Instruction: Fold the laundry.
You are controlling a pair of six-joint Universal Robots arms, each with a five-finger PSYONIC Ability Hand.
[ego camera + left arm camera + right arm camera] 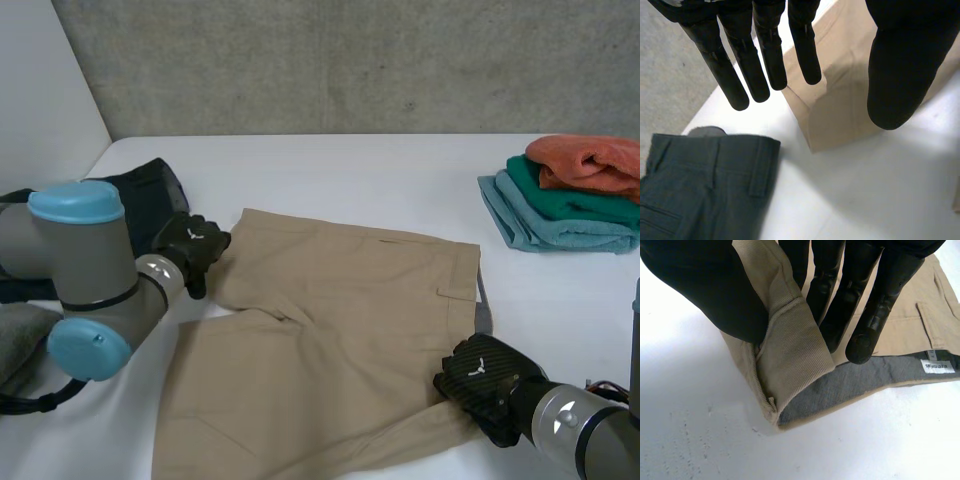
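Tan shorts [330, 350] lie spread flat in the middle of the white table [330, 170]. My left hand [190, 250] hovers just off their far left corner. In the left wrist view that hand [765, 55] has straight fingers and its thumb held apart, with nothing between them. The shorts' corner [840, 110] lies below the fingertips. My right hand [480, 385] is at the near right corner of the shorts, by the waistband. There the thumb [710, 285] and fingers pinch a lifted fold of the tan cloth [795, 355], showing the grey inner lining.
Dark grey trousers [150, 195] lie at the table's left, just beyond my left hand, and appear in the wrist view [705, 190]. A stack of folded towels [575, 190], orange on green on blue, sits at the far right. A grey cloth [15, 345] lies at the left edge.
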